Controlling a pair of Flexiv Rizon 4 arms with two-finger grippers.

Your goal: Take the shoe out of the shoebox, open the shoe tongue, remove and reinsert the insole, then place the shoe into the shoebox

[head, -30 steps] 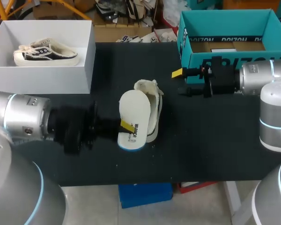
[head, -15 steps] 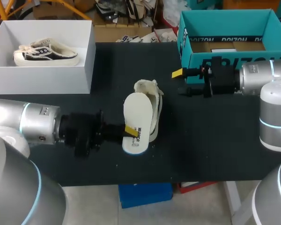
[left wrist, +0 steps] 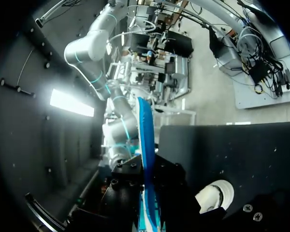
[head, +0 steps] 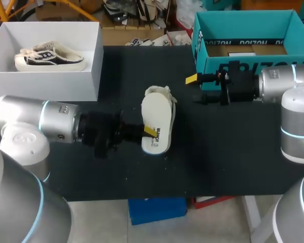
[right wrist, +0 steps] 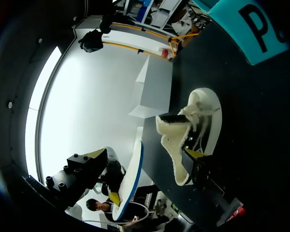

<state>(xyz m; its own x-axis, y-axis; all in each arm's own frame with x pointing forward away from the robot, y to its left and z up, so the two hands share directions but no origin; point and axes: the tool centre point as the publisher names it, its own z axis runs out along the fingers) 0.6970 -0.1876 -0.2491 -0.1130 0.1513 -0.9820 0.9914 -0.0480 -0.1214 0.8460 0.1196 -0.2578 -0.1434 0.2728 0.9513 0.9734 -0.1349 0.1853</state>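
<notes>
Table: a black table (head: 233, 152) bears everything listed here.
White box: an open white cardboard box (head: 45, 86) sits at the far left corner, with a cream-and-black sneaker (head: 48, 56) inside it.
Teal box: an open teal cardboard shoebox (head: 243, 25) sits at the far right corner.
Left arm: it comes in low from the left. The left gripper (head: 148, 131) pinches the insole between its fingers, one on each face.
Right arm: the right gripper (head: 195, 89) hovers just in front of the teal cardboard shoebox, fingers spread, nothing between them.
Shoe: a cream fleece-lined shoe (head: 168, 104) lies mid-table, outside both boxes.
Insole: a white oval insole with a blue edge (head: 156, 119) is held over the shoe, hiding most of it from above. The right wrist view shows it lifted clear.
</notes>
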